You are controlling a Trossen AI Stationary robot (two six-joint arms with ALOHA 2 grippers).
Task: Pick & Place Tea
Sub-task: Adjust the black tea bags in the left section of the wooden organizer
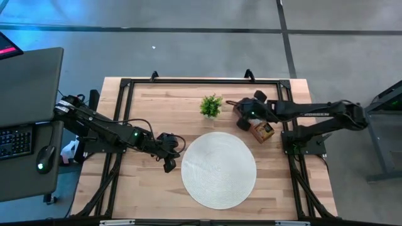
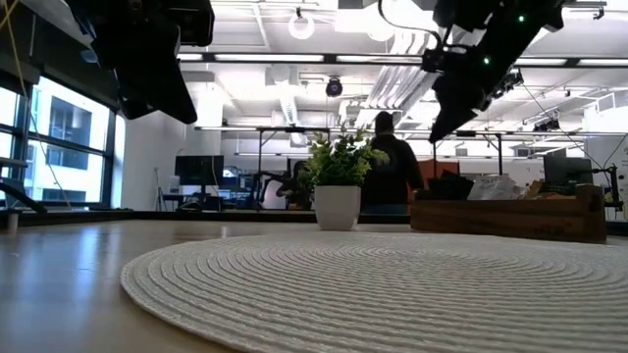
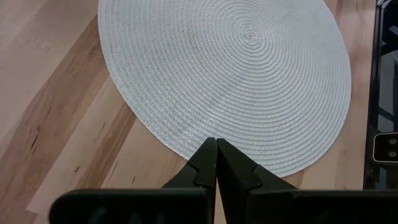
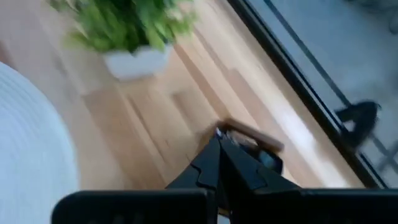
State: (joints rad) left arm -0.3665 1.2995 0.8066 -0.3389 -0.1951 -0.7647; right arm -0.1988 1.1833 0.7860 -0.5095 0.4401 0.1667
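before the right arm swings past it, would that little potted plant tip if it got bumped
Probably yes: the potted plant has a narrow white pot under wider, taller foliage, so it looks top-heavy. It stands free on the bare wooden table, so a light nudge might slide it instead.
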